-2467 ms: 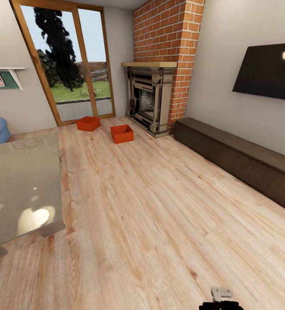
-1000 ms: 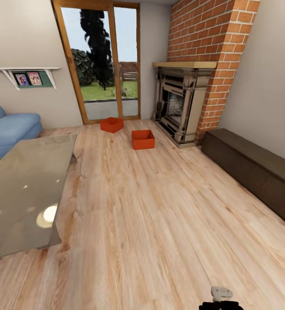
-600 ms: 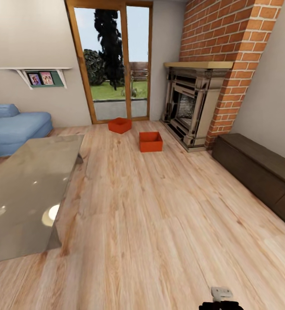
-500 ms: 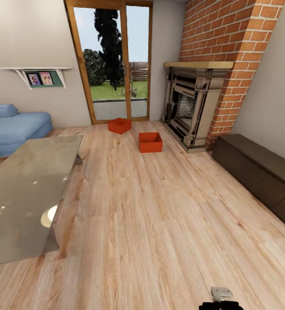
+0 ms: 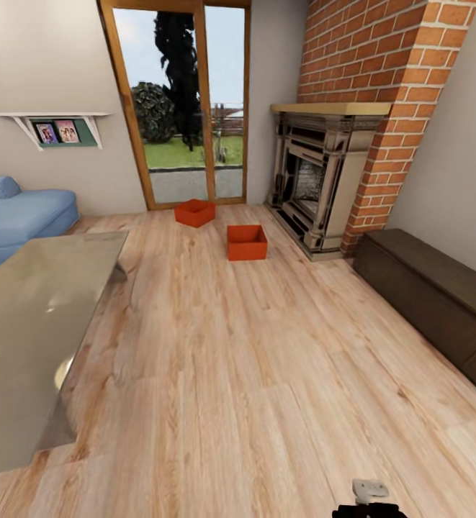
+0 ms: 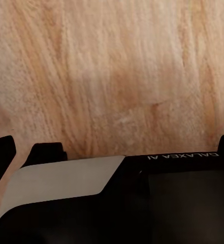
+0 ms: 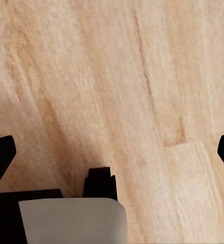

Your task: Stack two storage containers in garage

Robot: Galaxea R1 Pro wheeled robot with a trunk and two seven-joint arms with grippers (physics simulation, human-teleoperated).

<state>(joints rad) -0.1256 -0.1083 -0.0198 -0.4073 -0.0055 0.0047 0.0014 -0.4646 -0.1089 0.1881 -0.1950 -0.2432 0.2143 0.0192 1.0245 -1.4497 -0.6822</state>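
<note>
Facing you across the light wood-plank floor (image 5: pixel 252 374) of the living room: two red-orange lidless rectangular storage containers, well ahead. One (image 5: pixel 247 242) sits beside the dark carved fireplace (image 5: pixel 311 187); the other (image 5: pixel 195 213) lies before the wood-framed glass doors (image 5: pixel 183 108). One blue sofa (image 5: pixel 18 216), one glass-topped worktop (image 5: pixel 29 324). Your left hand (image 6: pixel 112 147) and right hand (image 7: pixel 112 152) both hang spread apart, grasping nothing, above planks.

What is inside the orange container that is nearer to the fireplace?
The nearer storage container has no lid, and the visible part of its inside looks empty: only orange walls. Its front wall hides part of the bottom, so something small and flat there cannot be excluded.
</note>
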